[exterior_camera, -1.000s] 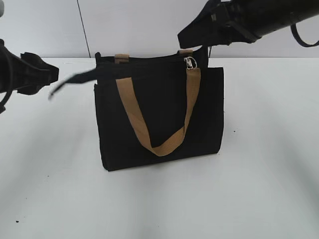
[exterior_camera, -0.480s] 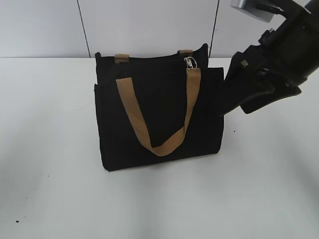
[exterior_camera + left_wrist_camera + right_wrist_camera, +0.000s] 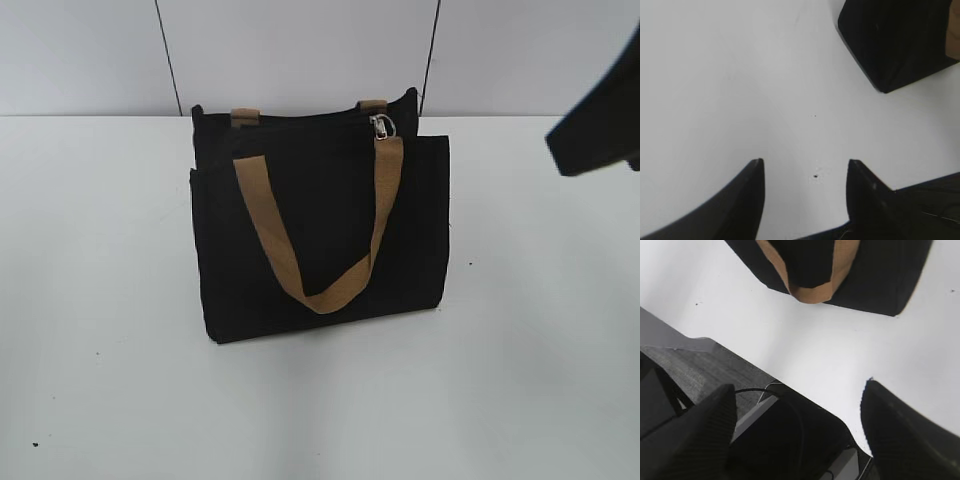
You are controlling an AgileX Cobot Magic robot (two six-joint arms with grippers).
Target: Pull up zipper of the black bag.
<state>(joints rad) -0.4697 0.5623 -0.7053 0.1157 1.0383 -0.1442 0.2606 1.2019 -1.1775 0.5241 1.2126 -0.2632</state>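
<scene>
- Ext view: black bag (image 3: 320,230) upright mid-bench (image 3: 100,300); zipper (image 3: 381,126) pull sits at top edge, right end. Nothing's holding it. You'd judge closed or not yourself; can't tell here.
- L wrist: left gripper (image 3: 805,172) released, empty, well apart from bag.
- R wrist: right gripper (image 3: 797,405) released, empty, off bench edge.
</scene>
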